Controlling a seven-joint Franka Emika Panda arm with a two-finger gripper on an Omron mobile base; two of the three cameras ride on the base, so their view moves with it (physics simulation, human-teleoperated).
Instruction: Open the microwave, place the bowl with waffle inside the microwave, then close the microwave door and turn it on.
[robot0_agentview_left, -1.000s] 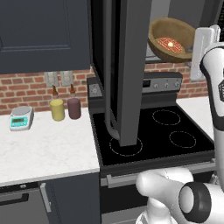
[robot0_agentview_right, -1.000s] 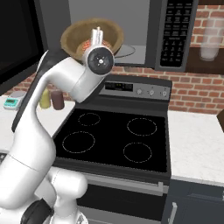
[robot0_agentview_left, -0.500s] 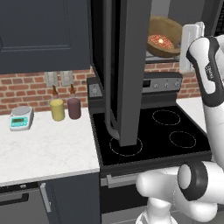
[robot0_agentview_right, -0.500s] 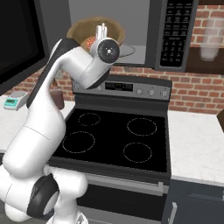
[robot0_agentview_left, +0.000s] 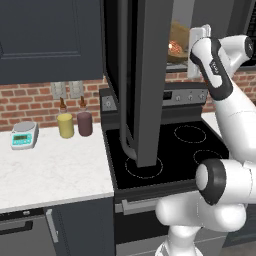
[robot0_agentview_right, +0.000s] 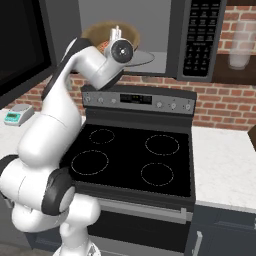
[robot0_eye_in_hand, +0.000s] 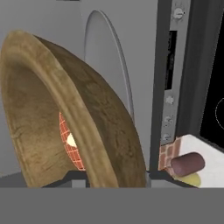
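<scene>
Bowl (robot0_eye_in_hand: 65, 113) has moved further into the microwave (robot0_agentview_right: 150, 35) since a second ago, now over the light grey interior floor near the turntable. Brown wooden bowl holds the reddish-orange gridded waffle (robot0_eye_in_hand: 70, 142) with its pale centre spot. Fingers (robot0_eye_in_hand: 116, 177) are half open, clamped on the bowl's rim. Microwave door (robot0_agentview_left: 142, 75) hangs wide open.

waffle (robot0_eye_in_hand: 70, 142) in bowl (robot0_eye_in_hand: 83, 118), bowl inside microwave (robot0_agentview_right: 200, 40)

A yellow jar (robot0_agentview_left: 65, 125) and maroon jar (robot0_agentview_left: 84, 123) stand beside a small scale (robot0_agentview_left: 24, 135) on the white counter (robot0_agentview_left: 55, 170).
</scene>
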